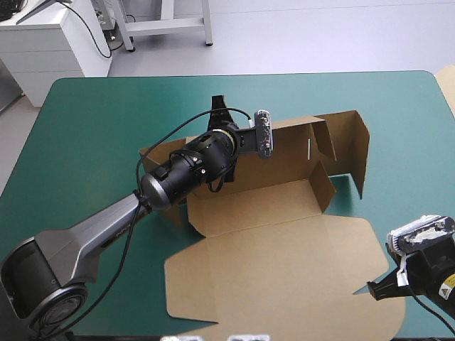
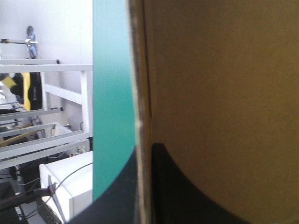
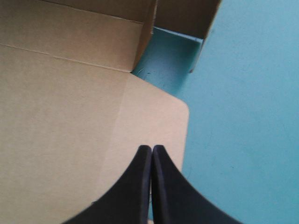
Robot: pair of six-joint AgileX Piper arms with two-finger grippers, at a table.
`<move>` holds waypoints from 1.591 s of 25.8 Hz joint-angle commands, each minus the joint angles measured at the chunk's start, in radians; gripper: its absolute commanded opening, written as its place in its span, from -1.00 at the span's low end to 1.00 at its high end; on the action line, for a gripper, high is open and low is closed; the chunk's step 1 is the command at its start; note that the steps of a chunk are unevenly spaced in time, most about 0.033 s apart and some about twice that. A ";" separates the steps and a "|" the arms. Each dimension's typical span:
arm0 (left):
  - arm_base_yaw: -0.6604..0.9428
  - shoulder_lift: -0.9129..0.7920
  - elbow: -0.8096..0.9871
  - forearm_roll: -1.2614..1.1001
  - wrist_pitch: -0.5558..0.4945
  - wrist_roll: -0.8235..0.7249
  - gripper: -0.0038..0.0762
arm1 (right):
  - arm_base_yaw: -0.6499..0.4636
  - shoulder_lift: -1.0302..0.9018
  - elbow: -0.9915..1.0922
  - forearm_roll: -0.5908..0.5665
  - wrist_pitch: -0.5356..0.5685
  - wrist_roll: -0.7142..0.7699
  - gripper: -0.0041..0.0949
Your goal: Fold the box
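Right of centre on the table's teal-green cover point(image 1: 92, 128): a cut sheet of brown board, the box point(image 1: 284, 270), standing as an open tray with far and side walls raised and the broad lid flat, reaching almost to the near edge. Held at the far wall by the left gripper point(image 1: 219, 106) point(image 2: 145, 148), black fingers all but pressed together, pinching the board's edge between them, brown on one side and teal-green on the other. Over the lid's rounded corner, toward the table's near right corner: the right gripper point(image 1: 375, 289) point(image 3: 152, 148), fingers pressed together in one point, pinching nothing. Wide bare cover along the far edge and the left edge. A narrower strip between the raised right wall and the right edge.
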State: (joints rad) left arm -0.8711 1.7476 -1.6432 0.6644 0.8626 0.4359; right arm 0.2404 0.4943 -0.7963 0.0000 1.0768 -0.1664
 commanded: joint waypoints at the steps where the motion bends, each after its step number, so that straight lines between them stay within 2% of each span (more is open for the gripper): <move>1: -0.007 -0.055 -0.008 0.128 -0.094 -0.044 -0.92 | -0.007 0.005 -0.034 -0.015 -0.097 0.006 -0.95; 8: -0.007 -0.069 -0.004 0.174 -0.111 -0.093 -0.92 | -0.007 0.005 -0.042 -0.037 -0.175 0.068 -0.95; 11: -0.016 -0.098 0.050 0.203 -0.150 -0.097 -0.92 | -0.007 0.025 -0.079 -0.036 -0.167 0.078 -0.95; 17: -0.065 -0.120 0.195 0.381 -0.141 -0.270 -0.92 | -0.007 0.081 -0.179 -0.022 -0.165 0.089 -0.95; 24: -0.077 -0.120 0.298 0.551 -0.194 -0.474 -0.92 | -0.007 0.174 -0.264 0.026 -0.161 0.089 -0.95; 32: -0.077 -0.120 0.362 0.588 -0.209 -0.579 -0.92 | -0.007 0.359 -0.382 0.059 -0.161 0.089 -0.95; 41: -0.077 -0.172 0.407 0.645 -0.257 -0.582 -0.92 | -0.007 0.601 -0.595 0.064 -0.169 0.089 -0.95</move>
State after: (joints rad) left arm -0.9392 1.6329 -1.2402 1.2865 0.6391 -0.1273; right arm 0.2404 1.0361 -1.2964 0.0605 0.9730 -0.0758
